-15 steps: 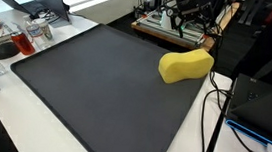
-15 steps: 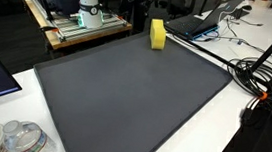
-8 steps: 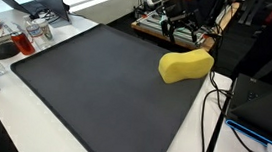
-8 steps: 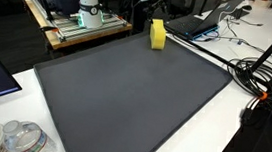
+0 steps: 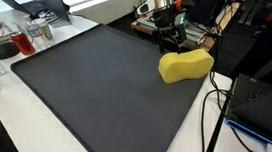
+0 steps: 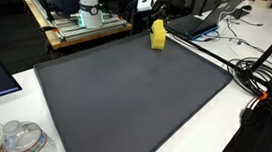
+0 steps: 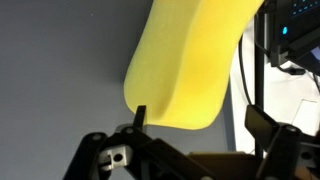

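Note:
A yellow sponge [image 5: 185, 65] lies at the far edge of a dark grey mat [image 5: 95, 82]; both also show in an exterior view, the sponge [image 6: 157, 34] on the mat [image 6: 134, 96]. My gripper [image 5: 167, 34] hangs just behind and above the sponge and also shows in an exterior view [image 6: 147, 9]. In the wrist view the gripper [image 7: 198, 115] is open. The sponge [image 7: 190, 60] lies ahead between the two fingertips, over the mat [image 7: 60, 60]. Nothing is held.
Plastic containers [image 5: 24, 35] stand off the mat's corner and also show in an exterior view [image 6: 15, 137]. A black box [image 5: 259, 103] and cables [image 5: 211, 113] lie beside the mat. A cart with equipment [image 6: 76, 20], a laptop [image 6: 206, 23] and cables [image 6: 257, 73] surround it.
My gripper has moved down and closer to the yellow sponge. The sponge has not moved.

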Action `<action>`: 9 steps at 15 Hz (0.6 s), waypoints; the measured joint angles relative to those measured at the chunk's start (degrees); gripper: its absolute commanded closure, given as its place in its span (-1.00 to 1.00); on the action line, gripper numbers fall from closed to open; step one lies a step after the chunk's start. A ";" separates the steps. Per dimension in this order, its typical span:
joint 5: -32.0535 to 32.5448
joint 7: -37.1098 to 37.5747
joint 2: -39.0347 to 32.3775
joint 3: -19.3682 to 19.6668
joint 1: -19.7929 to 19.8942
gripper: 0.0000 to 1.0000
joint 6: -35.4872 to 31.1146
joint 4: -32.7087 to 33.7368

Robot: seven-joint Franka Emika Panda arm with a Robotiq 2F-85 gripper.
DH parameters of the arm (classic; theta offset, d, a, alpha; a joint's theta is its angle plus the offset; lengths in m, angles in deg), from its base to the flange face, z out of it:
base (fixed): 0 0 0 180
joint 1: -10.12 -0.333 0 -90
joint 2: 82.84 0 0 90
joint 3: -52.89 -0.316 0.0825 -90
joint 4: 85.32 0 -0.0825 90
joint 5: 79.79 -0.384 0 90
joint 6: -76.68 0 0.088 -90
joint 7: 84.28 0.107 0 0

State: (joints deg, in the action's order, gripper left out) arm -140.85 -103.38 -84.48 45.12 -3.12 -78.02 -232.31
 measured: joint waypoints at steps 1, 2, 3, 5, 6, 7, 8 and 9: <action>0.00 0.24 -1.04 -0.01 -0.01 -1.00 -0.16 0.46; 0.00 0.54 -2.13 -0.03 -0.04 -1.00 -0.35 0.94; 0.00 0.89 -3.29 -0.06 -0.09 -1.00 -0.60 1.46; 0.01 1.63 -5.63 -0.14 -0.26 -0.50 -1.32 2.55; 0.02 1.95 -6.78 -0.17 -0.37 -0.47 -1.64 3.18; 0.02 2.17 -7.82 -0.23 -0.44 -0.36 -1.91 3.79; 0.02 2.47 -8.67 -0.28 -0.49 -0.18 -2.16 4.48; 0.02 2.88 -9.26 -0.34 -0.55 -0.05 -2.24 5.10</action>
State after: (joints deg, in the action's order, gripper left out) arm -140.83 -100.50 -93.75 44.78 -3.67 -80.26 -227.22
